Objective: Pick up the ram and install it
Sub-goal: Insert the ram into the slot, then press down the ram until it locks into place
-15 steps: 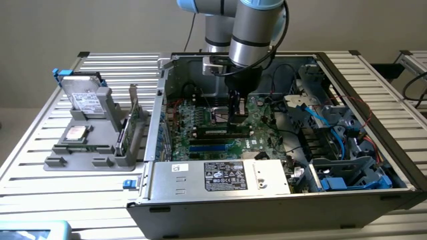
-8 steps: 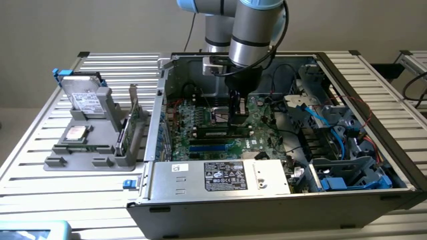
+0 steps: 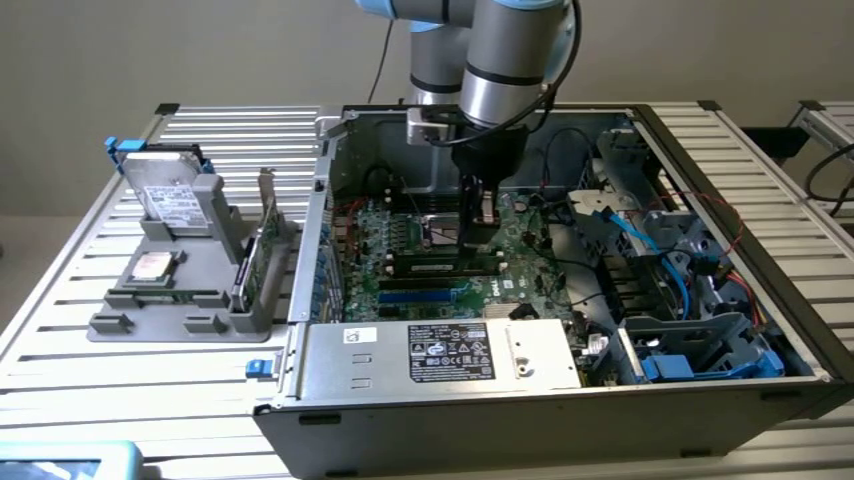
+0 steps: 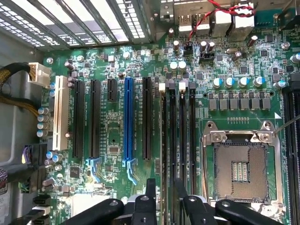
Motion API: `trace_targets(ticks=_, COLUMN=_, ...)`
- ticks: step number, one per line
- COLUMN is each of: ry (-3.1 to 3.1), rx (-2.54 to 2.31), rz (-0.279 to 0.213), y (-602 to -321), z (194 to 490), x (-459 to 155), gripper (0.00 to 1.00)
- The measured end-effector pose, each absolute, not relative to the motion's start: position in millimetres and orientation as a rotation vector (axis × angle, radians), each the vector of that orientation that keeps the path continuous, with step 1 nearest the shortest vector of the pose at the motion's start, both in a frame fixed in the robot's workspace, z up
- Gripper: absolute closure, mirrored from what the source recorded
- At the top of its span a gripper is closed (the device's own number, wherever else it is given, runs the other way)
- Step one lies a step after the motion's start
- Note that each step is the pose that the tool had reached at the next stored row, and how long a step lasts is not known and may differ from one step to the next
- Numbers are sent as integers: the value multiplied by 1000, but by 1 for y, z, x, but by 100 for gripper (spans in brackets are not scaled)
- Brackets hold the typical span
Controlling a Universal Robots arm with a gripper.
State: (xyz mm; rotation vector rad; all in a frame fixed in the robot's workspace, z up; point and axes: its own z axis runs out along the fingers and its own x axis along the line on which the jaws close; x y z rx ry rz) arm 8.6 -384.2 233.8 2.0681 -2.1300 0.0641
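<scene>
In the exterior view the arm reaches down into the open computer case (image 3: pixel 400 150), and the gripper (image 3: pixel 477 238) hangs low over the motherboard (image 3: pixel 400 262), near its middle. Just below the fingertips the ram (image 3: pixel 445 267) lies lengthwise in a memory slot, a long dark-and-green stick running across the board, with one blue slot beyond a black one on the side toward the power supply (image 3: pixel 441 355). I cannot tell from here whether the fingertips touch the stick. Outside the case, off to the exterior view's left, a grey holder (image 3: pixel 174 310) stands on the slatted table (image 3: pixel 80 390) with a silver hard drive (image 3: pixel 171 190) propped in it and a green expansion card (image 3: pixel 267 255) standing upright just beside the case wall. In the wrist view the two black fingers (image 4: pixel 150 190) stand parted, nothing between them, poised above the row of black memory slots (image 4: pixel 180 136) that sit between the blue expansion slot (image 4: pixel 128 119) and the bare processor socket (image 4: pixel 239 161).
</scene>
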Motion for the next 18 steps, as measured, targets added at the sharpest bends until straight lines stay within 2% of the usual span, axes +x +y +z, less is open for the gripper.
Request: trace_targets(ticks=18, ry=-2132, rx=2070, rz=69, y=-384, z=244, x=18, gripper=71)
